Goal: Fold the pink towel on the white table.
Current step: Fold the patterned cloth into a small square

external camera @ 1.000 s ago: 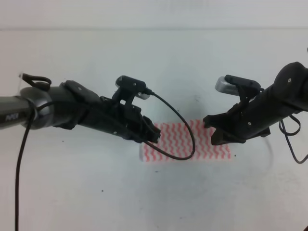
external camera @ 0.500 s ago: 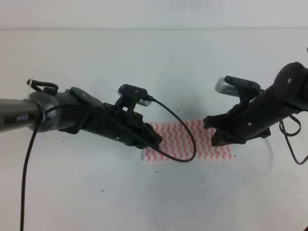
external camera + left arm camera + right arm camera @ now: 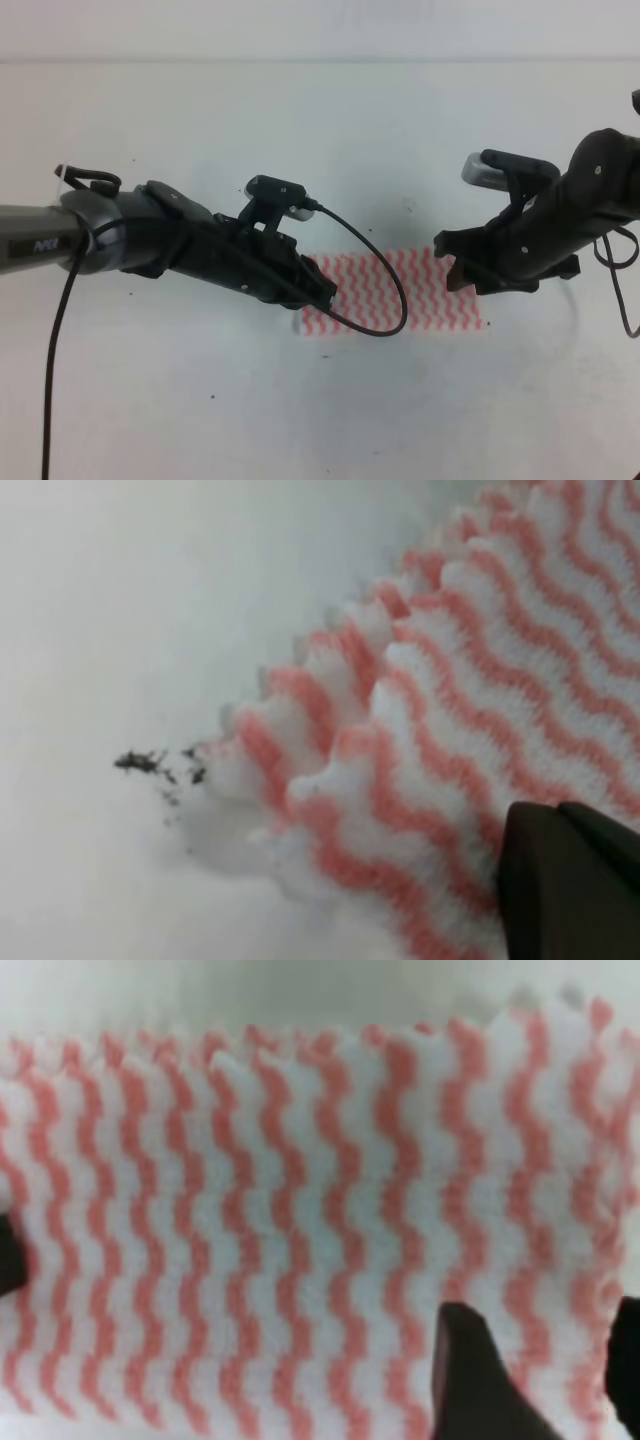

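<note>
The pink towel (image 3: 420, 295) lies folded into a long strip on the white table (image 3: 200, 400). My left gripper (image 3: 324, 287) sits at the strip's left end. In the left wrist view its dark fingers (image 3: 570, 880) show as one closed mass on the pink towel (image 3: 470, 700), whose ruffled corner shows two layers. My right gripper (image 3: 455, 268) hovers over the strip's right end. From the right wrist camera, two separated fingertips (image 3: 480, 1380) hang above the striped pink towel (image 3: 250, 1220), so my right gripper (image 3: 575, 1385) is open and holds nothing.
A black cable (image 3: 395, 300) from the left wrist camera loops across the towel's middle. Tiny dark specks (image 3: 160, 765) lie on the table beside the towel's corner. White table surface surrounds the towel on all sides.
The left gripper dropped and slid right onto the towel's left end, then held still. The right gripper has shifted slightly right and back from the towel's right end.
</note>
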Controlling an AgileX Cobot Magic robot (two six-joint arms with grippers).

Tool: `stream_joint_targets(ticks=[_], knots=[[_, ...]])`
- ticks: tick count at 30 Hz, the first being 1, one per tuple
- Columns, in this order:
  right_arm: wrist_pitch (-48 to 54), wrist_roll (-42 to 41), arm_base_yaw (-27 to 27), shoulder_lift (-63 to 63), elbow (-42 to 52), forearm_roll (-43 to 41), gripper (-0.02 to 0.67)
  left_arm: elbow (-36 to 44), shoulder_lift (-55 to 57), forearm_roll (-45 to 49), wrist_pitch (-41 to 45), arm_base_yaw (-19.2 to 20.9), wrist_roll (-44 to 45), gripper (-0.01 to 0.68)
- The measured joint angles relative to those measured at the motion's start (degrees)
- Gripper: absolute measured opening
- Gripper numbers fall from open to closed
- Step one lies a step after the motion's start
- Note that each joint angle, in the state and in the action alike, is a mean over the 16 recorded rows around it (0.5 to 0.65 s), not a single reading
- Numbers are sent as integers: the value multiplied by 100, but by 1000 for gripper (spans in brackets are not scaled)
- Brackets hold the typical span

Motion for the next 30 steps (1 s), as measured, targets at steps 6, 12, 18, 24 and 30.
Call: stream_joint_targets(ticks=[6,12,18,24,30], knots=[[-93,163,-61,1,-13,-60,291,2,4,4,54,3,-5,-6],[-124,237,-122,55,-18,-49,297,3,9,8,92,6,-9,-6],[-107,238,-142,173,-24,-10,279,2,9,4,110,6,-13,-6],[-92,239,-143,330,-30,40,258,-2,8,-4,136,7,-16,-7],[-89,237,-143,428,-45,80,244,-2,7,-4,169,8,-17,-6]])
